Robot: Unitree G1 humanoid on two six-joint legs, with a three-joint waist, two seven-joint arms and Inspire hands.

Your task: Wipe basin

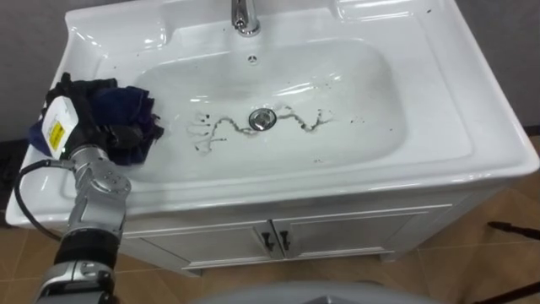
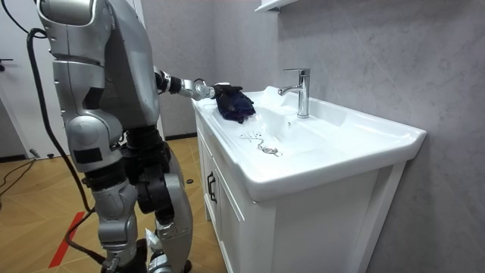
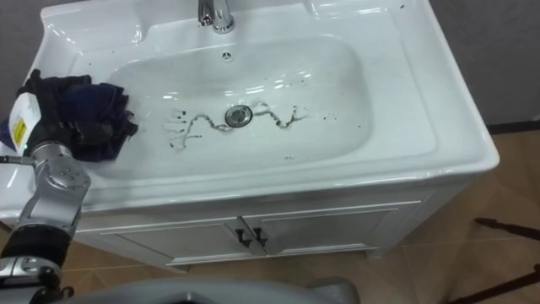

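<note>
Left robot hand (image 1: 89, 118) gripping dark cloth (image 1: 131, 105) on basin (image 1: 363, 93) left rim.

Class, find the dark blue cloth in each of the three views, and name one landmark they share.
Left eye view: cloth at the basin's left edge, gripped by the left hand.
Right eye view: far left, same rim.
Room view: centre, on the rim left of the faucet.
Shared landmark: the faucet.

- Wall (image 2: 364, 45): grey, rough plaster texture.
- Floor (image 2: 38, 205): warm brown wood planks; red strip (image 2: 67, 236) at the room view's lower left.
- Cabinet (image 1: 337, 236): white, two doors shut, dark handles (image 1: 277, 241) at centre.
- White shelf (image 2: 274, 4) high on wall.
</note>
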